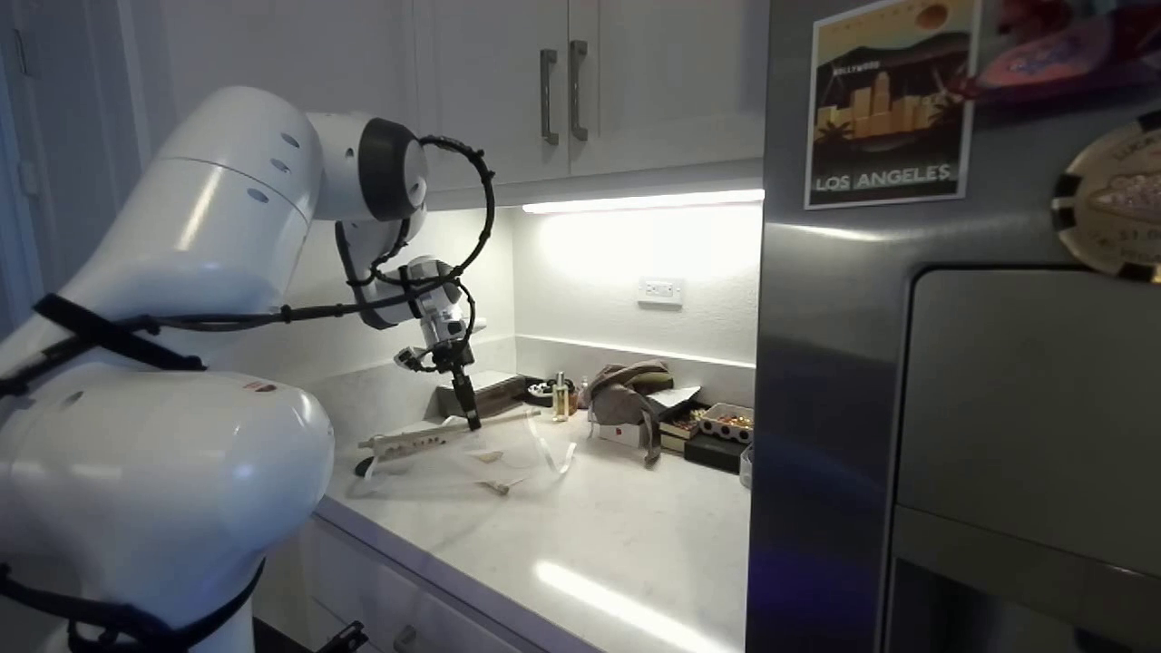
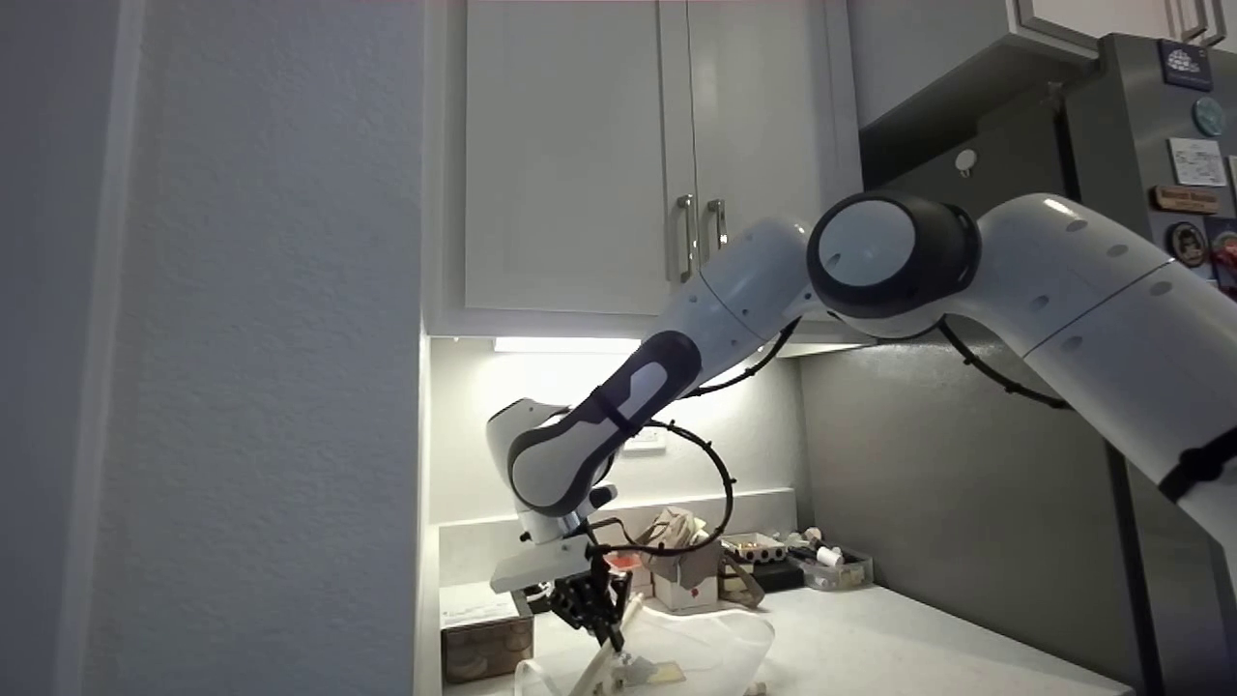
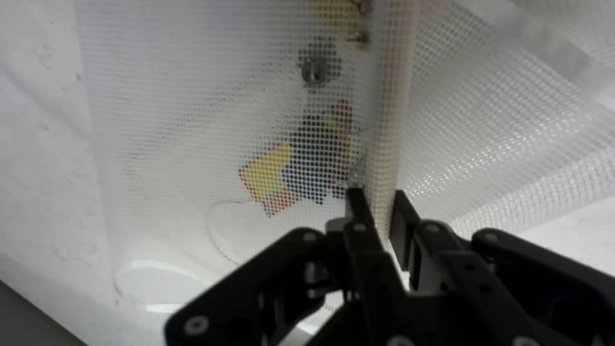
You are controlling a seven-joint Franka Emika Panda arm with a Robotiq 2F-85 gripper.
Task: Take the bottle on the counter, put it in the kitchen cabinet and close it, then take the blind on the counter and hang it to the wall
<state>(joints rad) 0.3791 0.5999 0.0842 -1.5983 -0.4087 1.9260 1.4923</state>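
White robot arm (image 1: 245, 177) sharply bent, wrist (image 1: 443, 317) low and downturned, fingers (image 3: 358, 206) pinching a pale rod-like edge of the mesh blind (image 3: 388, 129), its rest loose over the glossy white countertop (image 1: 626, 526), outlet (image 1: 659, 291) on the wall (image 1: 580, 308) behind, strip light (image 1: 644, 201) glowing under the closed kitchen cabinet (image 1: 676, 100)

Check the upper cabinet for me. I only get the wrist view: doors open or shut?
Observer: Shut. The kitchen cabinet stands closed in both exterior views.
Operator: Anything right below it?
Observer: Yes, a light strip, and it's lit.
Operator: Lower down?
Observer: An outlet plate sits on the wall.
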